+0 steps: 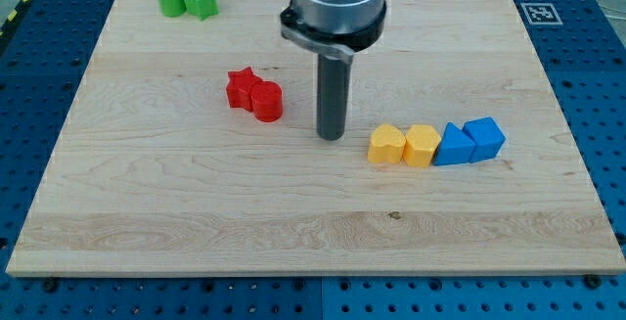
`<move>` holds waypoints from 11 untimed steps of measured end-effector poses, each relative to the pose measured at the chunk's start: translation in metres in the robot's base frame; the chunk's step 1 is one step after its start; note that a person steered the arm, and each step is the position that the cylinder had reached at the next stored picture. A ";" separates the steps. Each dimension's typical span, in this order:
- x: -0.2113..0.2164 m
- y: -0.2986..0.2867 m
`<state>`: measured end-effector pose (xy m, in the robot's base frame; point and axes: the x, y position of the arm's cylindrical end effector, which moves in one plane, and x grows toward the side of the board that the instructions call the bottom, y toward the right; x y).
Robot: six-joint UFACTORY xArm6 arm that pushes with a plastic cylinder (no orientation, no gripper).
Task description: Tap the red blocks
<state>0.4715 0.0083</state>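
Two red blocks touch each other left of the board's middle: a star-shaped one [241,87] and a rounder one [267,101] at its lower right. My tip [332,136] rests on the board a short way to the right of the round red block and slightly lower, not touching it. The dark rod rises from the tip to the grey arm body at the view's top.
Two green blocks [187,0] sit together at the top left corner. To the tip's right lies a row of two yellow blocks [404,145] and two blue blocks [469,142]. The wooden board [196,212] lies on a blue perforated table; a marker tag [539,13] is at top right.
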 end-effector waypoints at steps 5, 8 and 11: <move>0.015 -0.052; 0.008 -0.061; -0.011 -0.060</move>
